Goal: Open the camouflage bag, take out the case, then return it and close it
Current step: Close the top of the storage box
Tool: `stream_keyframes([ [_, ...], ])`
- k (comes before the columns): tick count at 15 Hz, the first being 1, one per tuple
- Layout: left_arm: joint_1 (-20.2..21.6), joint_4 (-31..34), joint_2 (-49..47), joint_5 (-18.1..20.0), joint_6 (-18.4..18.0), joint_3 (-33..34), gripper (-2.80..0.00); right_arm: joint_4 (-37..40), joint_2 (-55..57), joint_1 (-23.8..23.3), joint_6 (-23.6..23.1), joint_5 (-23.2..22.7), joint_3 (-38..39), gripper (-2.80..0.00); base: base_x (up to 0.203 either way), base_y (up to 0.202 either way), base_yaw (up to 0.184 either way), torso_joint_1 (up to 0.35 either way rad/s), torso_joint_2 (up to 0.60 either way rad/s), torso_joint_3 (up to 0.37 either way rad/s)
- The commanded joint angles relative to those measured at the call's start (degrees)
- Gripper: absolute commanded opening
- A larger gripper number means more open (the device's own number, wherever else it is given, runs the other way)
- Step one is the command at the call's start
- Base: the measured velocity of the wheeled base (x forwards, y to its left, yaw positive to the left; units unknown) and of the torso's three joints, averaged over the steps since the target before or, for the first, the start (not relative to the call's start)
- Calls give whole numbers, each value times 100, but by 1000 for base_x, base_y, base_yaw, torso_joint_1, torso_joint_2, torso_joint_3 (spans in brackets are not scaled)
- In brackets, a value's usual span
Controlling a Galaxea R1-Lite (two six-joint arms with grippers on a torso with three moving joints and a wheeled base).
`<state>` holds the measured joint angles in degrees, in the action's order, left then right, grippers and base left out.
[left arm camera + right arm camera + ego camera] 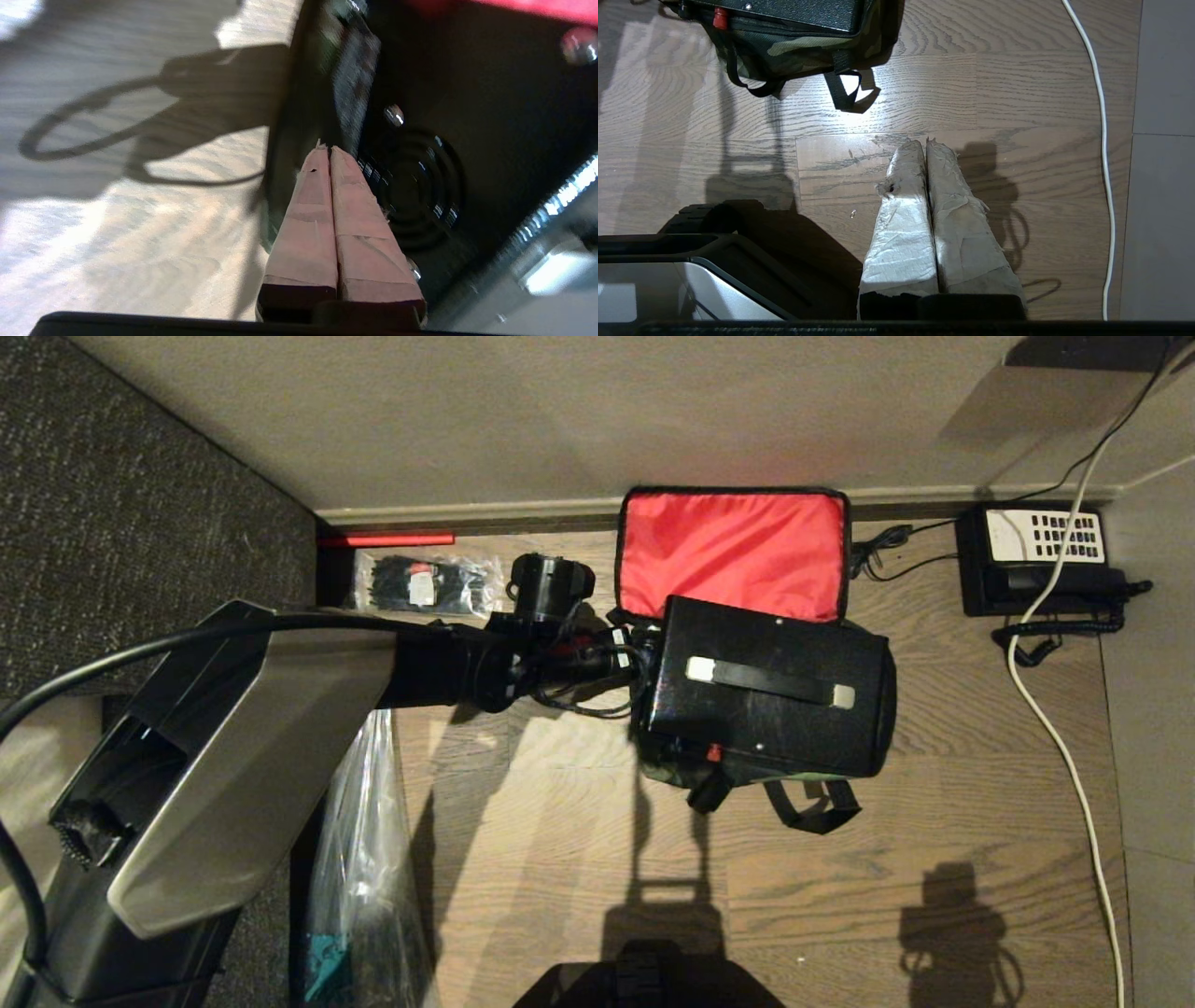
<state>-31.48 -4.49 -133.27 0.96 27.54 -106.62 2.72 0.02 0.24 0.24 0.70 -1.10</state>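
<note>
The camouflage bag (674, 771) lies on the wooden floor by the wall with its lid thrown back, red lining (733, 551) facing up. The black case (766, 695) sits in the open bag and rises out of it, handle (770, 681) up and red latch (714, 752) toward me. My left gripper (631, 658) is at the case's left end, mostly hidden behind the wrist. In the left wrist view that gripper (327, 148) is shut with nothing between its fingers, tips against the case's end (420, 186) near a round grille. My right gripper (924, 141) hangs shut over bare floor, away from the bag (794, 46).
A black telephone (1041, 560) with a white keypad stands at the back right, and a white cable (1055, 709) runs down the floor beside it. A packet of black ties (420, 583) lies by the wall at left, with a clear plastic bag (364, 859) below it. My base (644, 980) shows at the near edge.
</note>
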Motion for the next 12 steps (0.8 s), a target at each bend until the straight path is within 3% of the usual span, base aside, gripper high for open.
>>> stream_keyframes([
  [1,42,230,-109,-16,17,-350,-280,9,-143,2,2,0,4,-280,0,0,0,0,0,0],
  [3,36,334,-156,11,41,-369,-280,1,-143,2,2,0,-4,-280,0,0,0,0,0,0],
  [4,27,334,-164,9,41,-369,0,8,-143,2,2,0,4,-280,0,0,0,0,0,0],
  [9,13,293,-161,117,27,-386,0,1,-143,2,2,0,4,-280,0,0,0,0,0,0],
  [12,-62,258,-273,119,-162,-393,0,1,-143,2,2,0,-5,-280,0,0,0,0,0,0],
])
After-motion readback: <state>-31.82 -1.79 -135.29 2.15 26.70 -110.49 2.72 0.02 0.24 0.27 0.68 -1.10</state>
